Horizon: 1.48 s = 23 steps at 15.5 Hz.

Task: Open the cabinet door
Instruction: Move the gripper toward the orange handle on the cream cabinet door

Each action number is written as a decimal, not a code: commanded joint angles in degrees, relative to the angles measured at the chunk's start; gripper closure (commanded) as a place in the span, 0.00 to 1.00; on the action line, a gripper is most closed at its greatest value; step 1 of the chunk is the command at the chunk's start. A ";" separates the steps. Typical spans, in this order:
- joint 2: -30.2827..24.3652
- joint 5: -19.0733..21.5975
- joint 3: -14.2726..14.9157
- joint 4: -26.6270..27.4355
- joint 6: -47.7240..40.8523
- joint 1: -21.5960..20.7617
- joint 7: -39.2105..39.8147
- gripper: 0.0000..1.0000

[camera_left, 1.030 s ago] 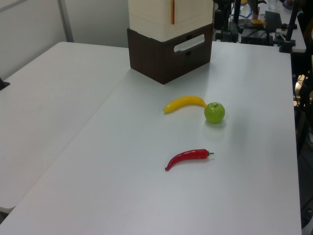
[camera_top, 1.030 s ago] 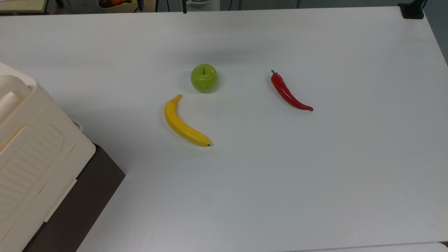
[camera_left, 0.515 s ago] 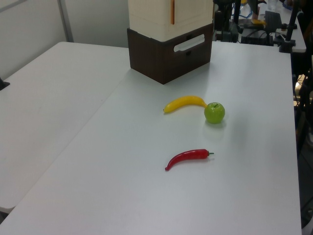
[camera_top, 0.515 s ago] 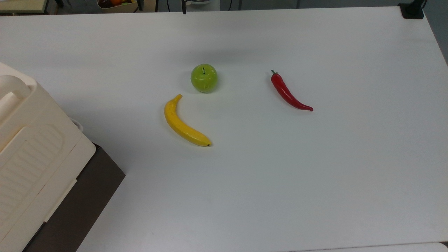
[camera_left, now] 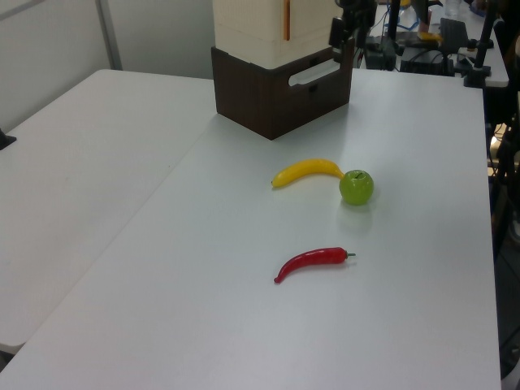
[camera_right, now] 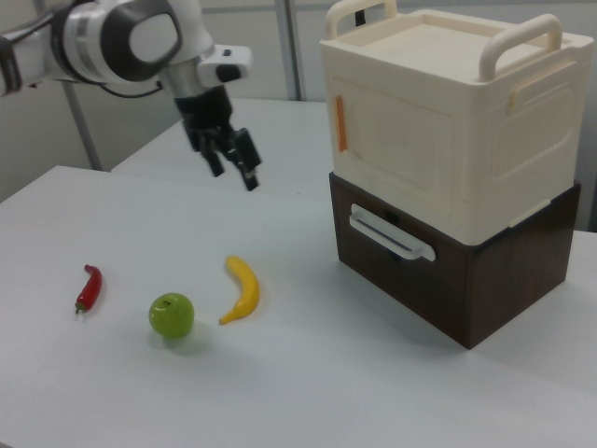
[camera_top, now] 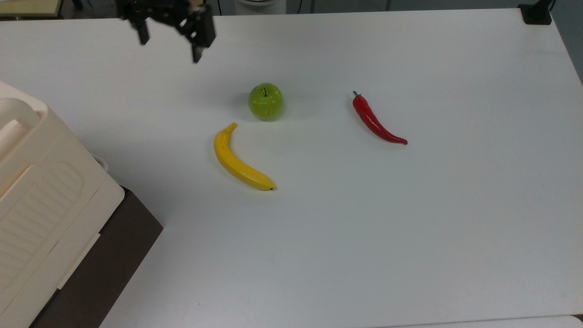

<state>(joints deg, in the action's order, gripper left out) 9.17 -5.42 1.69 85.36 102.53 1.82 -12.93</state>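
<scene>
The cabinet is a cream box with two top handles on a dark brown base, also seen as the cabinet and the cabinet. Its cabinet door lies flat against the front face, with a narrow orange strip along its left edge in the right view. In the left view the cabinet door shows beside that orange strip. My gripper hangs open and empty above the table, well left of the cabinet in the right view. The same gripper sits near the top view's upper left, and the gripper is beside the cabinet's corner.
A yellow banana, a green apple and a red chilli pepper lie on the white table. The brown base carries a white drawer handle. Equipment and stands crowd the table's far end in the left view.
The gripper has come into the top view from its upper edge and now hangs over the table's upper left. It also appears beside the cabinet in the left view. The fruit has not moved.
</scene>
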 commanded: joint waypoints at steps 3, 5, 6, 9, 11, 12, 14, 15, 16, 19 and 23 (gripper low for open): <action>4.35 -4.58 -0.02 -2.48 14.95 3.80 -3.84 0.00; 7.25 -7.56 -0.02 -4.41 21.53 4.68 -8.49 0.00; 8.14 -8.97 -0.02 -5.02 24.00 4.69 -10.43 0.00; 9.81 -13.02 -0.02 -5.38 30.86 4.86 -14.66 0.00; 10.60 -13.56 0.06 -5.38 35.44 4.77 -15.46 0.00; 10.87 -13.56 0.06 -5.56 36.59 4.77 -15.46 0.00; 11.13 -13.56 0.06 -6.61 37.82 4.86 -15.98 0.00; 11.57 -13.56 0.06 -6.61 39.05 4.86 -16.51 0.00; 11.57 -13.56 0.06 -6.61 40.54 4.86 -16.77 0.02; 11.84 -13.82 0.33 -6.61 41.61 4.77 -16.78 0.11; 12.19 -15.14 0.33 -6.53 41.61 4.86 -16.78 0.45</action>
<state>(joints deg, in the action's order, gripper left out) 20.45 -18.80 1.70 79.60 142.90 6.76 -28.26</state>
